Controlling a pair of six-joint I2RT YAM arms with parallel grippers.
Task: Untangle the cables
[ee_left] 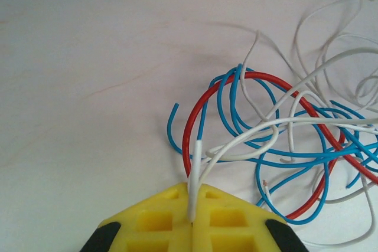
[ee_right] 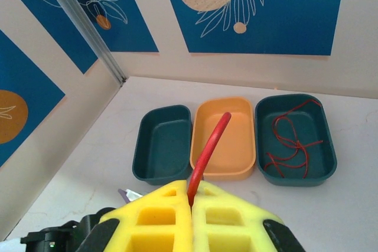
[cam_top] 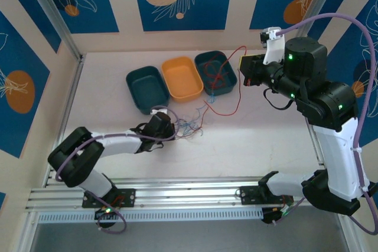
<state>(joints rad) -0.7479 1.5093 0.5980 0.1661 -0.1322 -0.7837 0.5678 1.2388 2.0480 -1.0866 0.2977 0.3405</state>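
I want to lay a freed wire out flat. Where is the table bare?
The white table is bare right of the tangle of thin red, blue and white wires, and left of the empty dark teal bin by the wall. Crowded: around the tangle and the red wire loop before the teal bin holding red wires.

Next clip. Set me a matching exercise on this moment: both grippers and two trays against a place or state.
1. left gripper
2. right gripper
3. teal tray on the image right
4. orange tray

A. sits in the middle of the row
B. shut on a white wire
C. holds loose red wires
D. shut on a red wire

Pairs: 1-B, 2-D, 3-C, 4-A
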